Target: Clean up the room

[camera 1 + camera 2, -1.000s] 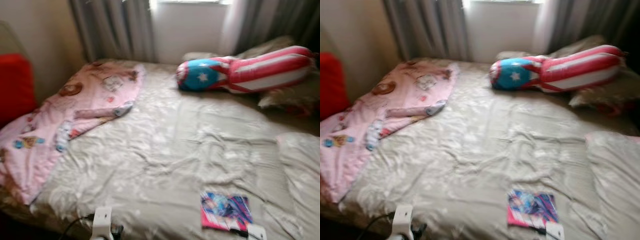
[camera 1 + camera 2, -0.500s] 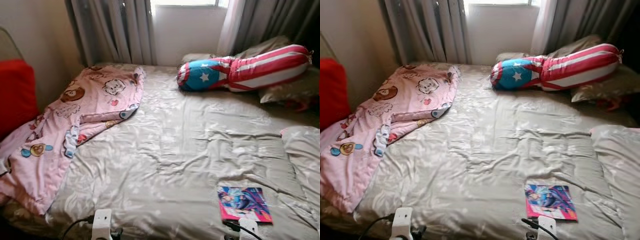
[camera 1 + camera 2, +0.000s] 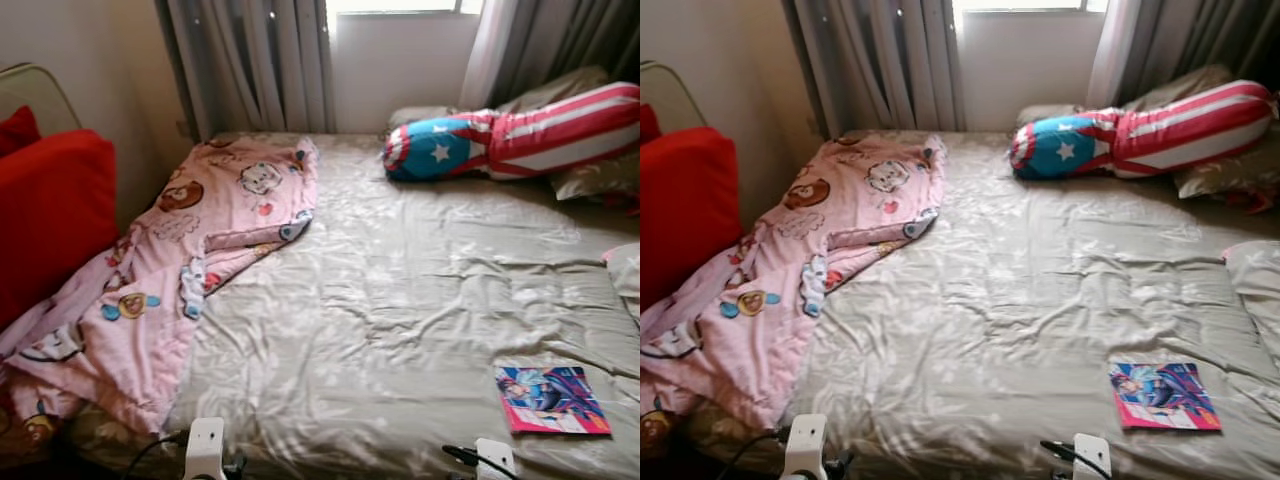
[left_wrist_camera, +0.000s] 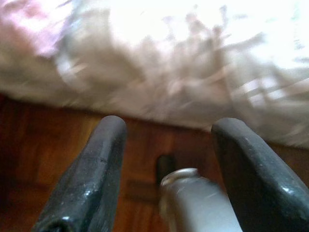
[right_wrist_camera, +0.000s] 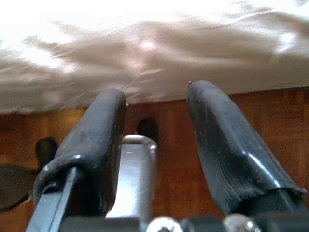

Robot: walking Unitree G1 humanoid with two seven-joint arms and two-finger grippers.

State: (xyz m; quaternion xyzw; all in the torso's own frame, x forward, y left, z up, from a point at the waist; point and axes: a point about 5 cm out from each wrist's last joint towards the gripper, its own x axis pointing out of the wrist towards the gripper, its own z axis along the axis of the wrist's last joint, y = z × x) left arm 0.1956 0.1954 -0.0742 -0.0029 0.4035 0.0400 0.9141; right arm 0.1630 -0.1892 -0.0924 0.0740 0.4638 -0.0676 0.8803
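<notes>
A bed with a rumpled beige cover (image 3: 400, 290) lies before me. A pink cartoon-print blanket (image 3: 190, 260) is bunched along its left side and hangs over the edge. A bright comic book (image 3: 549, 399) lies flat near the front right corner. A red, white and blue star bolster (image 3: 510, 140) rests at the head. My left gripper (image 4: 169, 145) hangs open below the bed's front edge, over wooden floor. My right gripper (image 5: 157, 111) also hangs open there, with nothing between its fingers.
A red cushioned seat (image 3: 45, 220) stands left of the bed against the wall. Grey curtains (image 3: 250, 60) and a window are behind the bed. Beige pillows (image 3: 590, 180) lie at the far right, and another pillow (image 3: 1255, 280) sits at the right edge.
The camera has swung to the left: the bed, book and bolster have shifted right in the picture, and more of the red seat and pink blanket shows. Nothing on the bed has moved.
</notes>
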